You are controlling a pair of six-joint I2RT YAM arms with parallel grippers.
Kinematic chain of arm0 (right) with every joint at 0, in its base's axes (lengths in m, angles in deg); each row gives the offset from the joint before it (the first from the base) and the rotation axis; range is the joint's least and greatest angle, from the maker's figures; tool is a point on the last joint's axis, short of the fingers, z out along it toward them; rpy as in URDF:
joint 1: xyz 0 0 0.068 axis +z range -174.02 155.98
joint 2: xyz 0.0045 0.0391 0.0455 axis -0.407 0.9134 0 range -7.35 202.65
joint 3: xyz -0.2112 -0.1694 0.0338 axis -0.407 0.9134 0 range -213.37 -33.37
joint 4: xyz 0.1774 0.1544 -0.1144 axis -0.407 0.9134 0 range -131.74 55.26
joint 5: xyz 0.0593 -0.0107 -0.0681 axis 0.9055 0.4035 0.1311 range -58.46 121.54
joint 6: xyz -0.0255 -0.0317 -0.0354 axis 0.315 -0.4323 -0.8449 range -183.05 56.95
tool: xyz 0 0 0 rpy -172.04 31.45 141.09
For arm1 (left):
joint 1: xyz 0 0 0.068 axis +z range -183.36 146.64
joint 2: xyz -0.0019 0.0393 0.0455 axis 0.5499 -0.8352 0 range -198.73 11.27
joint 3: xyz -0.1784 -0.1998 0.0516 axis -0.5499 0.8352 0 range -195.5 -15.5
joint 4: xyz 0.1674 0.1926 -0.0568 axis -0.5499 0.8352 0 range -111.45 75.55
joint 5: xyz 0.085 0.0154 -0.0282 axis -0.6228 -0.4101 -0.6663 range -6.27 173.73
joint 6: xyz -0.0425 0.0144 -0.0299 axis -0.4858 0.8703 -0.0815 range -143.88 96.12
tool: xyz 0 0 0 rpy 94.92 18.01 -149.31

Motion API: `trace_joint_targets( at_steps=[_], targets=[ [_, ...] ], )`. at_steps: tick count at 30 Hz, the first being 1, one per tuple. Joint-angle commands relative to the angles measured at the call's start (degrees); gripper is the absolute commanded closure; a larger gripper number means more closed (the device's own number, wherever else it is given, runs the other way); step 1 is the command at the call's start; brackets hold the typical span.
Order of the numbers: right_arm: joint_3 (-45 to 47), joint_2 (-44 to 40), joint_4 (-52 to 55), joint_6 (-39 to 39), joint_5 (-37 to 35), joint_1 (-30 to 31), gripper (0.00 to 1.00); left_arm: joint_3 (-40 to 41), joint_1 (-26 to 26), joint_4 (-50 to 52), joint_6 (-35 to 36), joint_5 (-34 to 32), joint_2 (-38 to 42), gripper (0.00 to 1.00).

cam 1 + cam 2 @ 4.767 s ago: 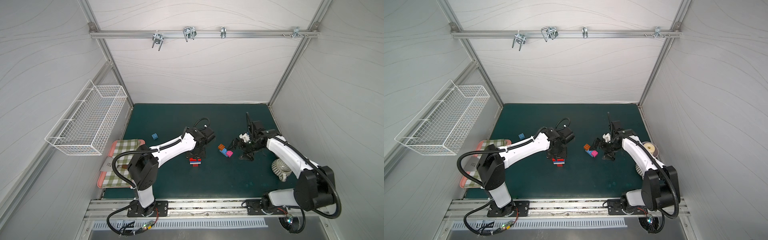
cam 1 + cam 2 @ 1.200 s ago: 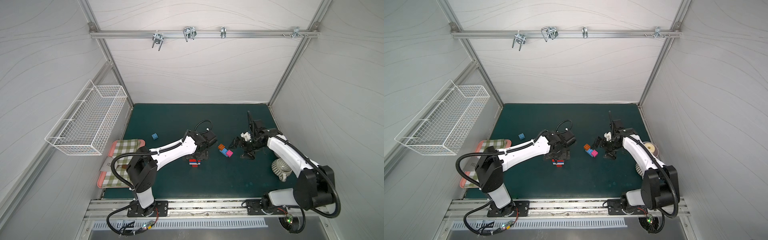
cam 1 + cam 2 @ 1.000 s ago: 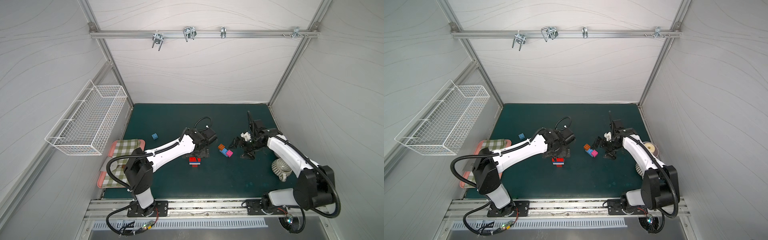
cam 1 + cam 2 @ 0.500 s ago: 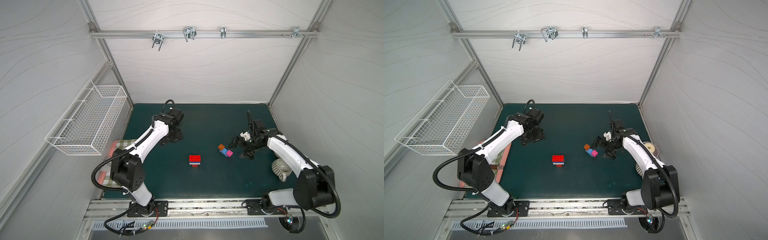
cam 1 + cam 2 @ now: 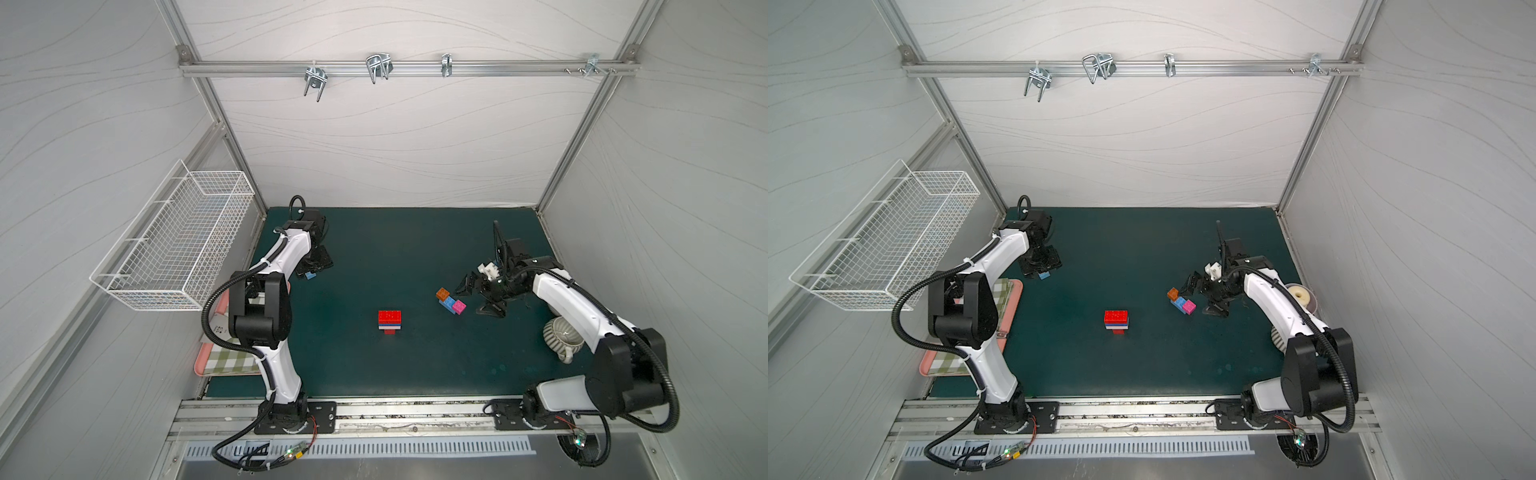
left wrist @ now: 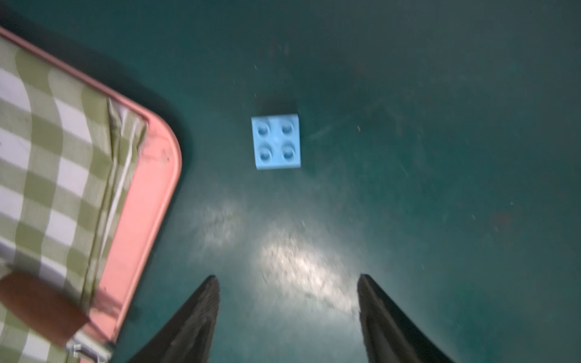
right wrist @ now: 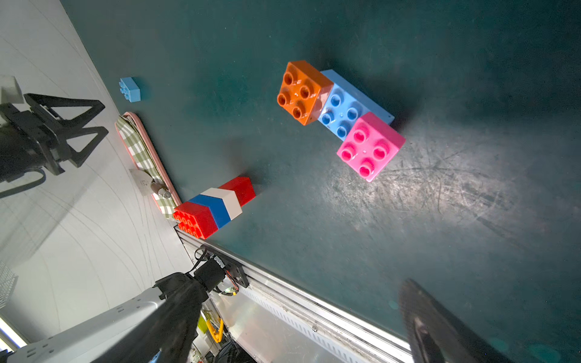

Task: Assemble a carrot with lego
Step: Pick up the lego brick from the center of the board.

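In both top views the left fingers (image 5: 314, 266) have left the stack (image 5: 390, 321) at the counter's (image 5: 415, 365) middle. They now hang over a blue brick (image 5: 310, 275) near the left edge, so that brick is probably next. The right fingers (image 5: 471, 293), wide and empty, wait beside the cluster (image 5: 451, 301).

Left wrist: fingers part-open and empty, the brick ahead, the tray (image 6: 147, 201) close.

Right wrist: bare counter between stack and cluster.

Blue brick (image 6: 276, 142) — near pink tray (image 6: 151, 195)
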Motion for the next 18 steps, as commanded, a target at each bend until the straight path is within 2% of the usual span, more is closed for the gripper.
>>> trace_joint_targets(
  at_steps=[1, 9, 18],
  targets=[
    [-0.1, 0.6, -0.3, -0.2, 1.1, 0.3, 0.01, -2.7, 1.8, -4.3, 5.3, 0.3, -2.1, 0.32],
    [0.3, 1.0, -0.5, -0.6, 1.2, 0.3, 0.01, -3.8, 5.9, -7.1, 10.2, 5.0, -7.4, 0.36],
    [0.1, 1.1, 0.0, -1.1, 1.2, 0.1, 0.01, -6.4, 5.9, -7.9, 10.8, 3.8, -11.2, 0.43]
  ],
)
